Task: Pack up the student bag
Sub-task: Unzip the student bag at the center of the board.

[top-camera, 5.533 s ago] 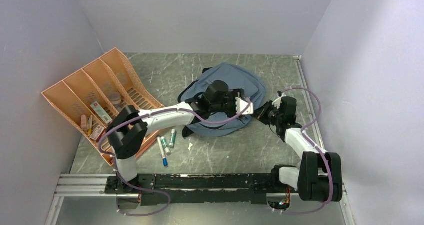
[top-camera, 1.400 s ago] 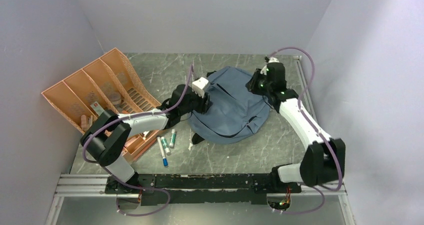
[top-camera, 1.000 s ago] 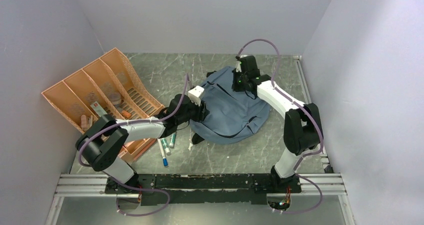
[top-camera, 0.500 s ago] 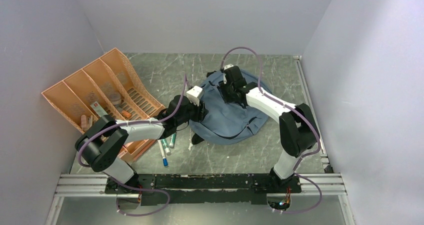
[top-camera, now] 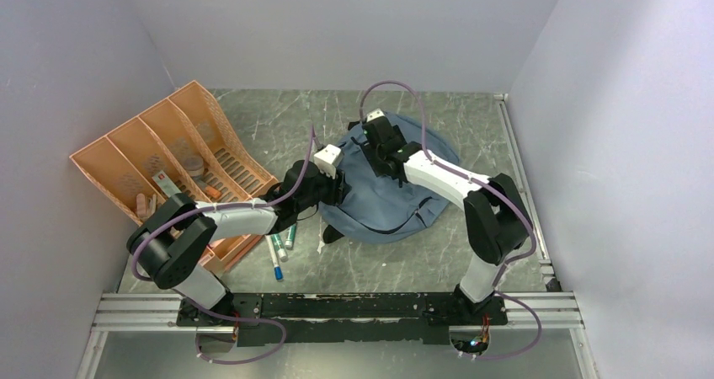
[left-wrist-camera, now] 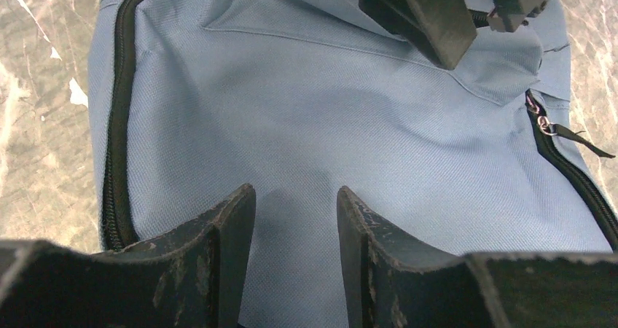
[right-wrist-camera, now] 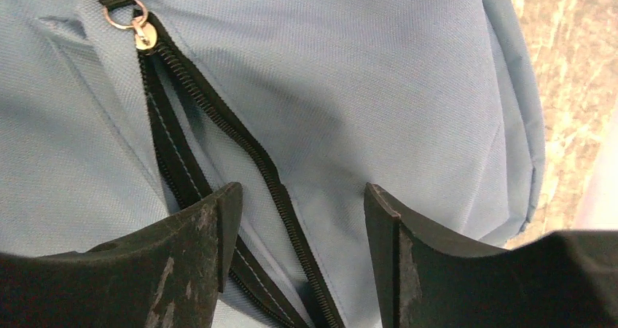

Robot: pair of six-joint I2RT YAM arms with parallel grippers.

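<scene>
The student bag [top-camera: 404, 195] lies flat in the middle of the table, grey-blue with black zipper trim. My left gripper [top-camera: 337, 184] hovers over its left edge; in the left wrist view it [left-wrist-camera: 295, 193] stands open with plain bag fabric [left-wrist-camera: 328, 109] below and nothing between the fingers. My right gripper [top-camera: 376, 150] is over the bag's upper left part. In the right wrist view it [right-wrist-camera: 299, 189] is open astride a parted black zipper [right-wrist-camera: 255, 153], whose metal pull [right-wrist-camera: 143, 33] lies free farther up. The right fingers [left-wrist-camera: 423, 14] show at the top of the left wrist view.
An orange compartment tray [top-camera: 126, 156] with several small items leans at the left. Three markers [top-camera: 282, 242] lie on the table between the tray and the bag. A black strap [top-camera: 333, 232] sticks out at the bag's near left. Walls close in on three sides.
The right arm swept from the bag's back right across to its upper left, and its gripper went from shut to open. The left gripper has moved left and come down.
</scene>
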